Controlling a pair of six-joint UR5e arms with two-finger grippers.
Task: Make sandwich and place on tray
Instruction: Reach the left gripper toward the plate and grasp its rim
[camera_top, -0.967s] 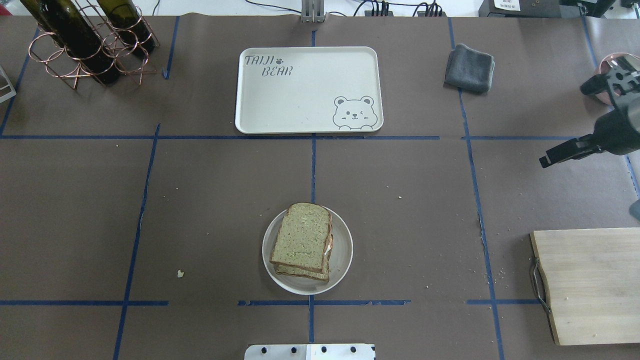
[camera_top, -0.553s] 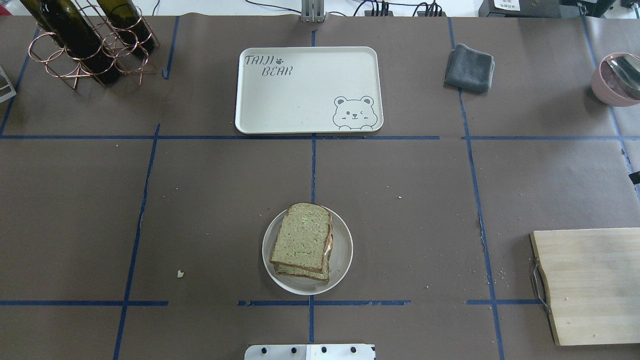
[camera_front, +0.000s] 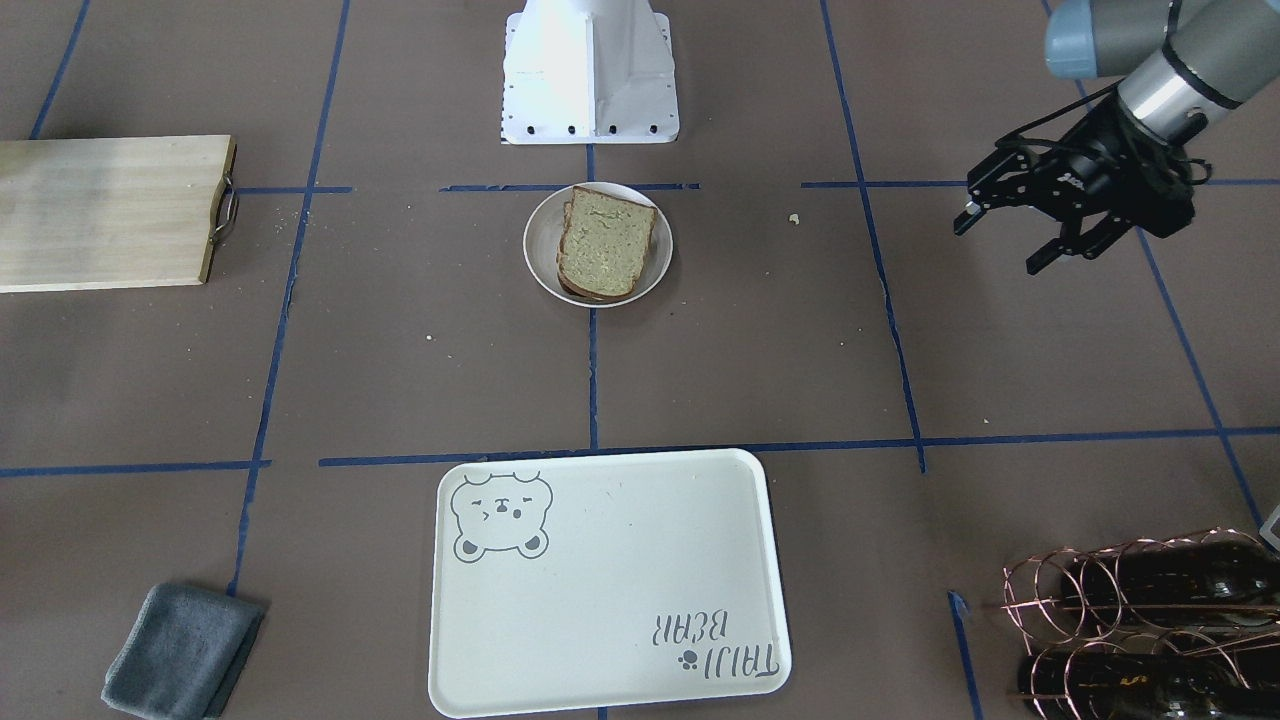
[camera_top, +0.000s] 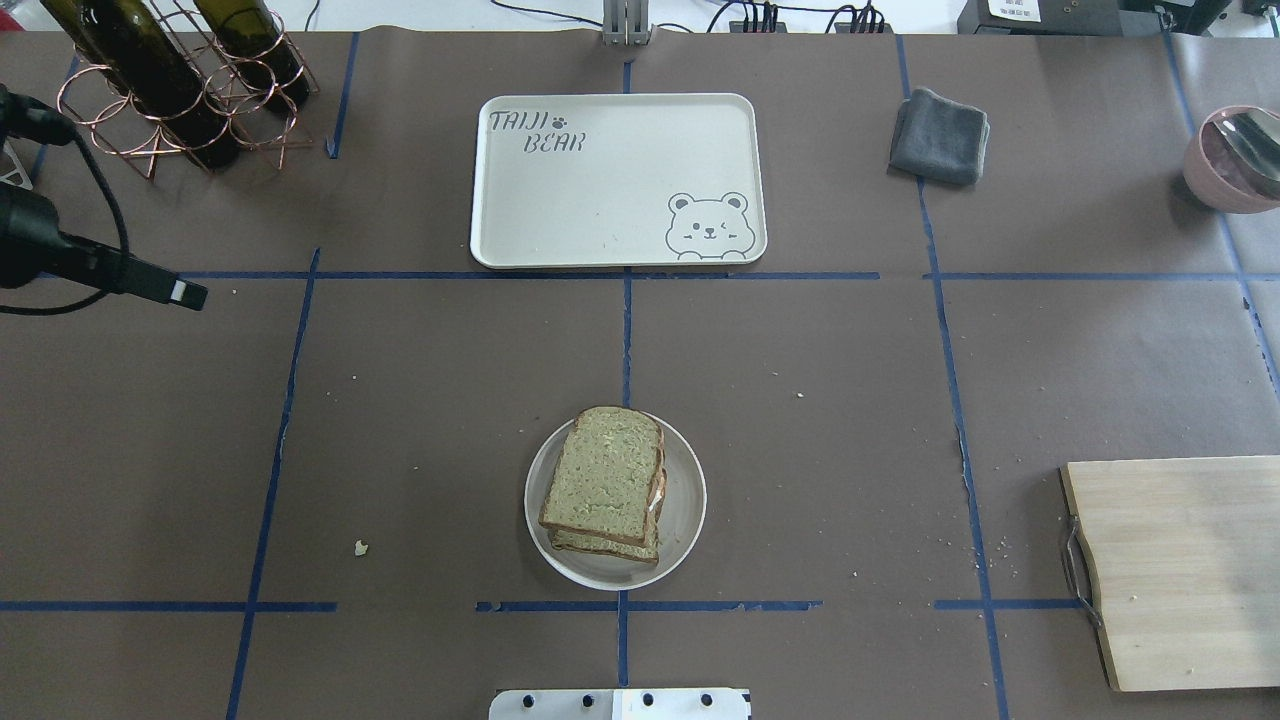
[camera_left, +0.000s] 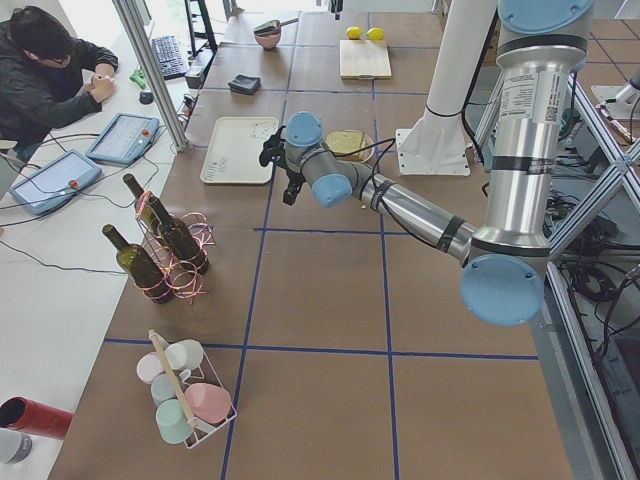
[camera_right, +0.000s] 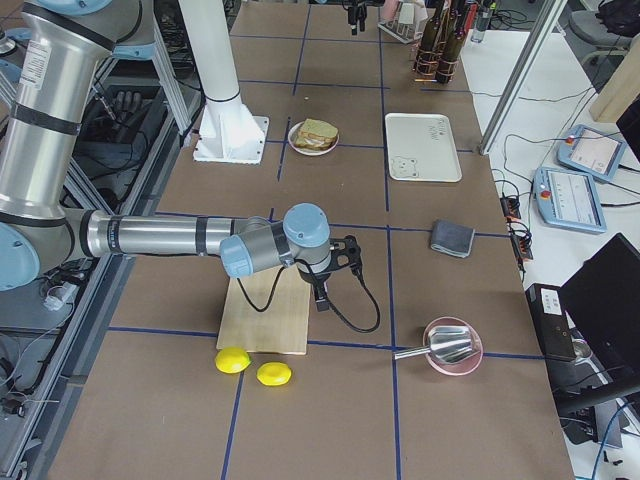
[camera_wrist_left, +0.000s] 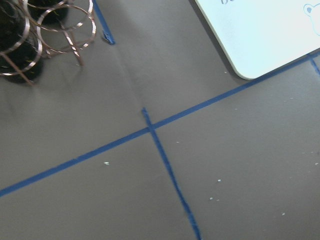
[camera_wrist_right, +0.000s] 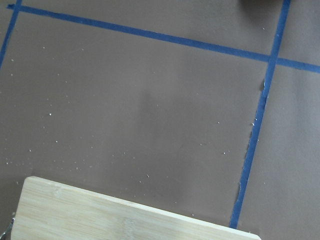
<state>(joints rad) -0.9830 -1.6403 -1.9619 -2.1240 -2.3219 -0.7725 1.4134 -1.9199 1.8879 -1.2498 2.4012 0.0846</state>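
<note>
Brown paper covers the table (camera_top: 420, 400), divided into squares by blue tape lines (camera_top: 628, 340). At the far left, dark wine bottles (camera_top: 150, 70) sit in a copper wire rack (camera_top: 105, 105). Just nearer than the rack, my left gripper (camera_front: 998, 248) hovers above bare paper, its jaws spread wide apart. In the middle, on the far side, lies the cream tray (camera_top: 620, 200) with its grey bear face and "TAIJI BEAR" lettering. Well apart from it, in the middle on the near side, the sandwich (camera_top: 605, 480) rests on a small round white plate (camera_top: 688, 510): two greenish, dark-crusted slices stacked, with a sliver of white and orange showing between them at the right edge. Right of the tray, on the far side, is a folded grey cloth (camera_top: 938, 135). At the near right lies a pale wooden cutting board (camera_top: 1180, 570), and at the far right a pink bowl (camera_top: 1205, 180) holds a metal utensil (camera_top: 1250, 140). My right gripper (camera_right: 322, 295) hangs close by the board, its jaws also spread wide apart.
</note>
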